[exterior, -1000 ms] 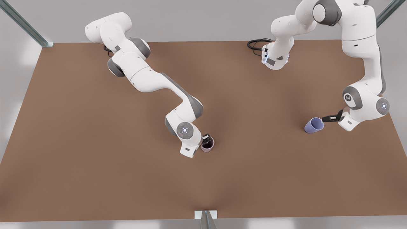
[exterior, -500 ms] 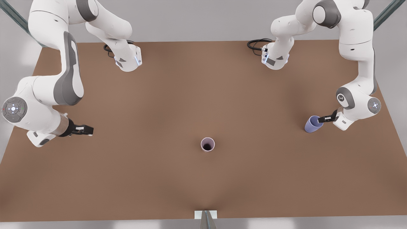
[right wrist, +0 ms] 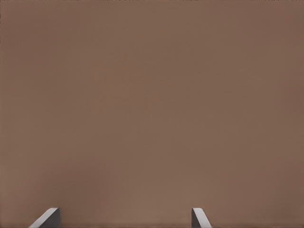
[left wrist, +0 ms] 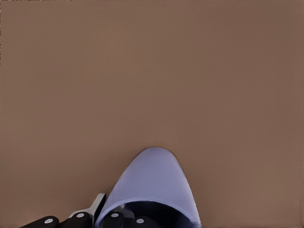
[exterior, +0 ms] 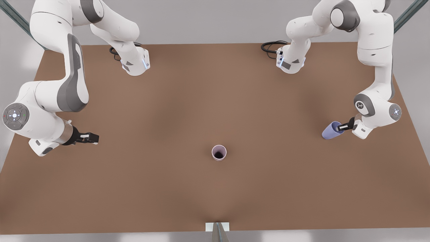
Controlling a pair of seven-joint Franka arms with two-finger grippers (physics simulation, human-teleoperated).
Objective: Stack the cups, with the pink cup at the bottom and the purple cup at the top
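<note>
The pink cup (exterior: 219,152) stands upright and alone near the middle of the brown table (exterior: 168,188), its dark inside showing. On the front view's right, the purple cup (exterior: 331,131) tilts with its mouth toward my left gripper (exterior: 343,127), which is shut on its rim. In the left wrist view the purple cup (left wrist: 154,185) sits right at the fingers (left wrist: 99,205), one outside the wall and one inside. My right gripper (exterior: 91,137) waits open at the front view's left, far from both cups, its fingertips (right wrist: 47,218) over bare table.
Both arm bases (exterior: 134,64) stand at the table's far edge, with a black cable (exterior: 270,46) coiled near the one on the front view's right. A small metal bracket (exterior: 217,227) sits at the near edge. Wide bare table lies between the two cups.
My right gripper let go of the pink cup and swung far to the front view's left, then held still. My left gripper closed in on the purple cup's rim, and the cup tilted more.
</note>
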